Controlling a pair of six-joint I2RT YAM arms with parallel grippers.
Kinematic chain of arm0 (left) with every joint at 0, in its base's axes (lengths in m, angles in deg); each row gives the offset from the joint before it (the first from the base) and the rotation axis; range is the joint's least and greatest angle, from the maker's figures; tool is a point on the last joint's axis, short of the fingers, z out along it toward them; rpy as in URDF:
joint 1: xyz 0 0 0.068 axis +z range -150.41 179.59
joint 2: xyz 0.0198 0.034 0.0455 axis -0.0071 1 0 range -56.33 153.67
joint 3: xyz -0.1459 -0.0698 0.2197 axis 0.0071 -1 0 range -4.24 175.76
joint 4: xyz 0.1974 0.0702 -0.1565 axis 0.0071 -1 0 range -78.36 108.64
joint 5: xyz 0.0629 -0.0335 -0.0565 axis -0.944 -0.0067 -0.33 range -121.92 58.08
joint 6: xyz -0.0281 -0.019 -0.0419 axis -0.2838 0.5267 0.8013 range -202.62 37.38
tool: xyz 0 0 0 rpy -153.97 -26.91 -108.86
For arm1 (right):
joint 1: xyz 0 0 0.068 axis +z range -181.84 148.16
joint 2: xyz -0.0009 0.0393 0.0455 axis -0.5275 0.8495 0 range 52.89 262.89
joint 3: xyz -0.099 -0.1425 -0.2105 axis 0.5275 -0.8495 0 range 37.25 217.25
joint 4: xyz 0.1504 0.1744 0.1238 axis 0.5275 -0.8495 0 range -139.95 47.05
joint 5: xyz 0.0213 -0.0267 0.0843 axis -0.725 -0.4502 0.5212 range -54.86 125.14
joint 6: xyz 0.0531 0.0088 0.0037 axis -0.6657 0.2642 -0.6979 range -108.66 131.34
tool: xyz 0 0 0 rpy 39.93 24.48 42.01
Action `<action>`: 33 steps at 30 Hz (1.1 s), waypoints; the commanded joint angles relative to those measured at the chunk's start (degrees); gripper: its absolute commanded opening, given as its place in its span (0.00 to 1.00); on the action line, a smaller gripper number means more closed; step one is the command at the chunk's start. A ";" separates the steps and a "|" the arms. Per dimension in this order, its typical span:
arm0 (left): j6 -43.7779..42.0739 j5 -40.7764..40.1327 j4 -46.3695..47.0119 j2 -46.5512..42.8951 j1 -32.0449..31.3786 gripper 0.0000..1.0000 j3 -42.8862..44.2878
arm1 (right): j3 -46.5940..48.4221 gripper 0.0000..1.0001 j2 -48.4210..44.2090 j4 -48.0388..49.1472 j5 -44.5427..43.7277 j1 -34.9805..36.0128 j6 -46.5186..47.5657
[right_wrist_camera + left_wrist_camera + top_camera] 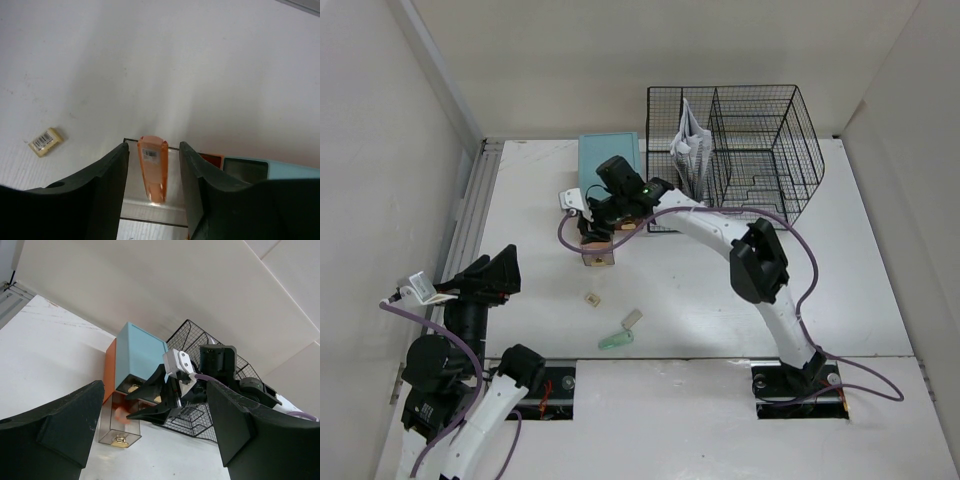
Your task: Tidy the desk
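Orange stick lies in the clear drawer on the white desk. The right gripper has its fingers apart on either side, so it should lift straight up without bumping it. The left gripper is wide apart and holds nothing.

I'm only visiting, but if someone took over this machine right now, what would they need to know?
Left gripper: open, empty, hovering over the left side of the desk.
Right gripper: open, jaws either side of an orange marker, not gripping it.
Done: the marker lies in the clear drawer pulled out of the teal-topped box.
Left: small eraser and pale green pen lie loose on the desk; drawer not yet shut.
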 commanded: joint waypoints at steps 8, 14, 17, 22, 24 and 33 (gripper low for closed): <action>-0.03 -0.51 1.18 -0.82 -0.41 0.81 -0.08 | -1.23 0.43 -4.85 2.33 -0.62 -0.44 -0.19; -0.03 -0.51 1.18 -0.82 -0.41 0.81 -0.08 | -9.91 0.12 -14.17 -17.93 6.77 3.24 20.03; -0.03 0.02 1.18 -0.82 -0.41 0.81 -0.08 | -17.81 0.24 -18.12 -20.96 -0.16 9.04 22.49; -0.03 0.54 1.18 -1.87 -0.41 0.81 -0.08 | -37.78 0.29 -22.26 -9.29 -10.53 17.57 15.21; -0.03 0.55 1.71 -1.87 -0.41 0.81 -0.08 | -40.68 0.31 -22.27 -4.38 -10.55 18.90 9.78; -0.03 0.55 1.71 -2.40 -0.41 0.81 -0.08 | -42.54 0.37 -20.95 5.06 -15.46 20.22 -1.50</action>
